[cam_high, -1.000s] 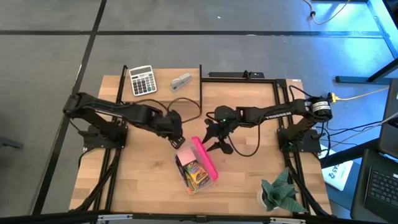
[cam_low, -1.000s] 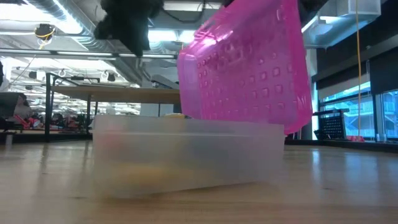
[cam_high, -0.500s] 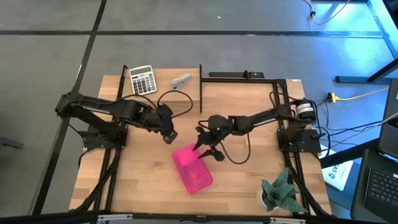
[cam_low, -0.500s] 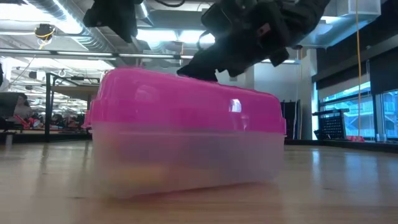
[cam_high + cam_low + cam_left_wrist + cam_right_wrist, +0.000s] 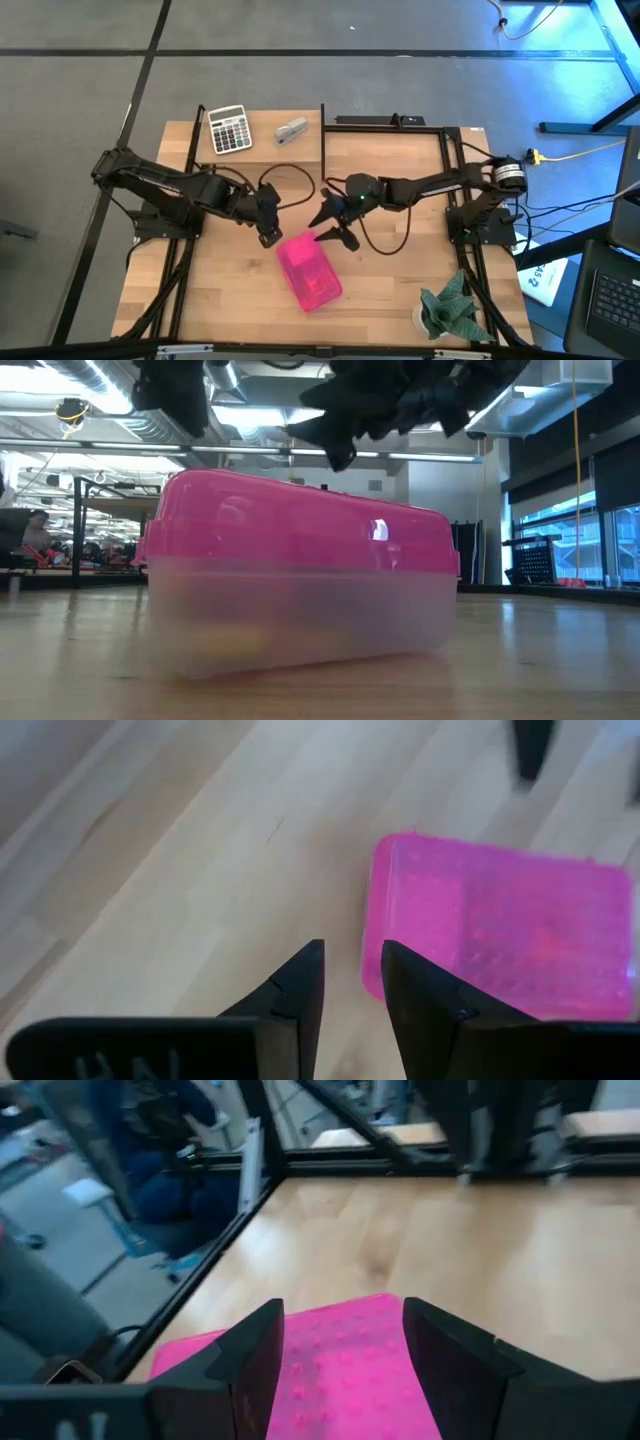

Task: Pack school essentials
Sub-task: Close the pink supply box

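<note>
On the tabletop [image 5: 220,290] we note the pencil box [image 5: 309,269] with its pink lid [image 5: 300,525] shut, essentials hidden inside. Right tool [image 5: 331,222] hovers at its 12 o'clock, fingers apart, empty. Left tool [image 5: 268,227] at 10 o'clock, narrowly parted, empty.

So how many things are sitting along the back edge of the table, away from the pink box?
2. A calculator lies at the table's far left corner, and a small grey stapler sits just to its right, apart from it. Any others are hidden.
</note>
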You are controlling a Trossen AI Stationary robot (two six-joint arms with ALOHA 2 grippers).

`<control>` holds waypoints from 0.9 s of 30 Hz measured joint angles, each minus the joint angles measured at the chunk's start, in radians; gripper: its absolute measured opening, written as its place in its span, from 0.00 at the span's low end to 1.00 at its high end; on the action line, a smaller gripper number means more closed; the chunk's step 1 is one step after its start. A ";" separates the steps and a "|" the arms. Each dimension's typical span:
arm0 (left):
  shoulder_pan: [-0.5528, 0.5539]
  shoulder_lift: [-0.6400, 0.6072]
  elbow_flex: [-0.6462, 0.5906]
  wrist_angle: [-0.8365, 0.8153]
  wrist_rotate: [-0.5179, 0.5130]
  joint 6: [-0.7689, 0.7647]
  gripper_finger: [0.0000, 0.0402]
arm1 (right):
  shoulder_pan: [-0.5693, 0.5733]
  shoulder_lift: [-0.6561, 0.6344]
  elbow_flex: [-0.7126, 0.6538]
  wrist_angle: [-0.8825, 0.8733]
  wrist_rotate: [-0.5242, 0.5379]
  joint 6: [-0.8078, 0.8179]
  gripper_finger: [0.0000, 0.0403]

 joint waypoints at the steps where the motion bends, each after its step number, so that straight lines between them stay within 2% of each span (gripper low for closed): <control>1: -0.006 0.000 -0.009 -0.004 0.000 0.000 0.24 | 0.005 -0.015 0.000 -0.014 0.026 -0.009 0.52; 5: -0.032 0.000 -0.052 0.033 0.007 -0.002 0.24 | 0.007 -0.087 0.000 -0.075 0.129 -0.026 0.52; 10: -0.078 0.000 -0.124 0.161 0.008 0.055 0.24 | 0.011 -0.175 0.000 -0.104 0.234 0.003 0.52; 14: -0.105 0.000 -0.194 0.301 0.009 0.101 0.24 | 0.016 -0.223 0.000 -0.113 0.246 0.046 0.52; 18: -0.137 0.000 -0.251 0.418 0.006 0.125 0.24 | 0.036 -0.264 0.000 -0.170 0.246 0.024 0.52; 27: -0.213 0.000 -0.374 0.595 -0.006 0.159 0.24 | 0.075 -0.363 0.000 -0.468 0.247 -0.002 0.52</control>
